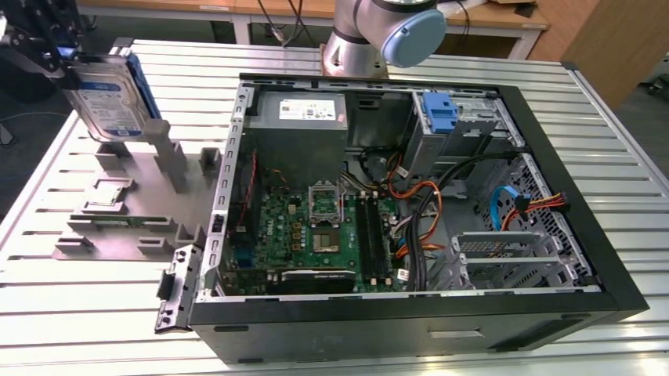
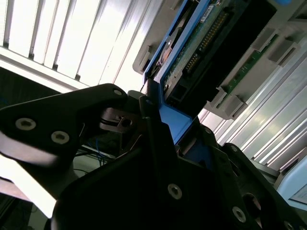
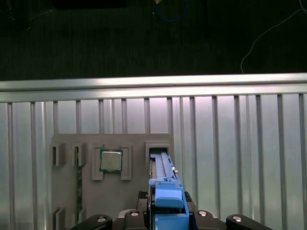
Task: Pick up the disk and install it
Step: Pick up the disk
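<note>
**Disk (image 1: pixel 110 98) held upright by the gripper (image 1: pixel 65 56), over the gray parts holder (image 1: pixel 115 235) beside the open computer case (image 1: pixel 397 321).**

The gripper is closed on the upper end of the disk, with its fingers (image 3: pixel 201 216) on the blue rail frame (image 3: pixel 165 201). The disk's long axis is nearly vertical, a little tilted. Its label face is turned to the exterior camera and its circuit board (image 2: pixel 206 33) is on the other face. I judge it stiff, rather heavy for its size and sensitive to shocks, so the plastic rails are the good place to take it, not the board. It hangs above the holder, well apart from the case's drive bay (image 1: pixel 460 117).
</note>
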Controlling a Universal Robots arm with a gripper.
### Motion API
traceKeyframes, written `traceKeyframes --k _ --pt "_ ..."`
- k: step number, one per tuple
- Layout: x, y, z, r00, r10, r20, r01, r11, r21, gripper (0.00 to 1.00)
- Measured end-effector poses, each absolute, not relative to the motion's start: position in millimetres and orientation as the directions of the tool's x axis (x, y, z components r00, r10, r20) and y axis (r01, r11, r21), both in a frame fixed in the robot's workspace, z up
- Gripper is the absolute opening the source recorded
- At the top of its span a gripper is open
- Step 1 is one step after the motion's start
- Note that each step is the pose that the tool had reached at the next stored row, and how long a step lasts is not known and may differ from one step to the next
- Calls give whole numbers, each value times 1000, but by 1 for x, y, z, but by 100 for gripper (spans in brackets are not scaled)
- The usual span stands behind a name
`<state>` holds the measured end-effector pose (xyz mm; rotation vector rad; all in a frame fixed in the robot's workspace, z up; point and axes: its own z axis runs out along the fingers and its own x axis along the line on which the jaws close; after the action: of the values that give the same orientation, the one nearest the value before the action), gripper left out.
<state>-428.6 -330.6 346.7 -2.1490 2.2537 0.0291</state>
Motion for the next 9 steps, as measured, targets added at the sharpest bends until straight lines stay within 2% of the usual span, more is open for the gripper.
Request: traceKeyframes --k 9 --pt "-429 -331 352 -47 -998 -33 -999 48 -5 37"
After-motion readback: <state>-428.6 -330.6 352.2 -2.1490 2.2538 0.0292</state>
